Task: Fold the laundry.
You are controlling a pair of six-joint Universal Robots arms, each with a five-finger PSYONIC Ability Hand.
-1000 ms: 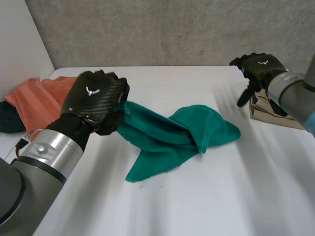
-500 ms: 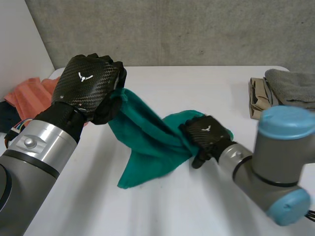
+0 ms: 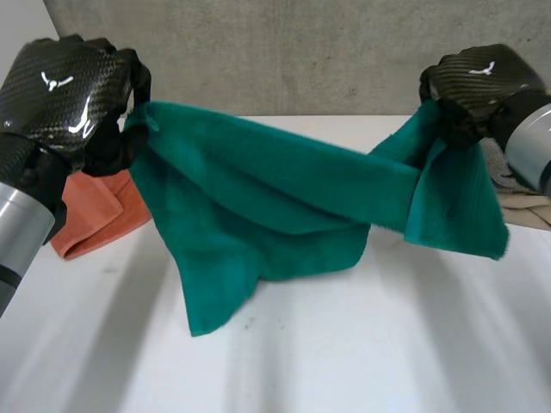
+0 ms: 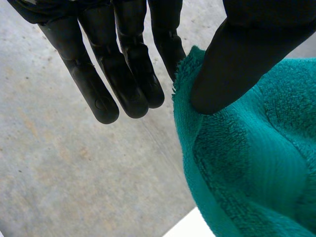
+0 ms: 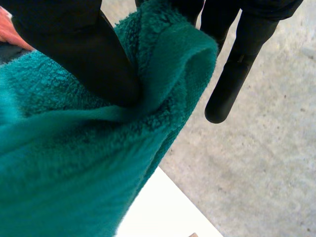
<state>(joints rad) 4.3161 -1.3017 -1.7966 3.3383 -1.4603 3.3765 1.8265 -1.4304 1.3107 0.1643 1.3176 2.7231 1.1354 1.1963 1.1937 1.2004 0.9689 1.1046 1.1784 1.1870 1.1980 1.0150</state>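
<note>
green towel (image 3: 284, 185) aloft between left robot hand (image 3: 65, 99), right robot hand (image 3: 473, 86)

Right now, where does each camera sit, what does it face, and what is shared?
Head view: behind the arms, looking down at the white table; left hand and right hand hold up the green towel.
Left wrist view: on that wrist, along the palm; thumb pinches towel edge.
Right wrist view: likewise; thumb pinches bunched towel.
All share the towel.
</note>
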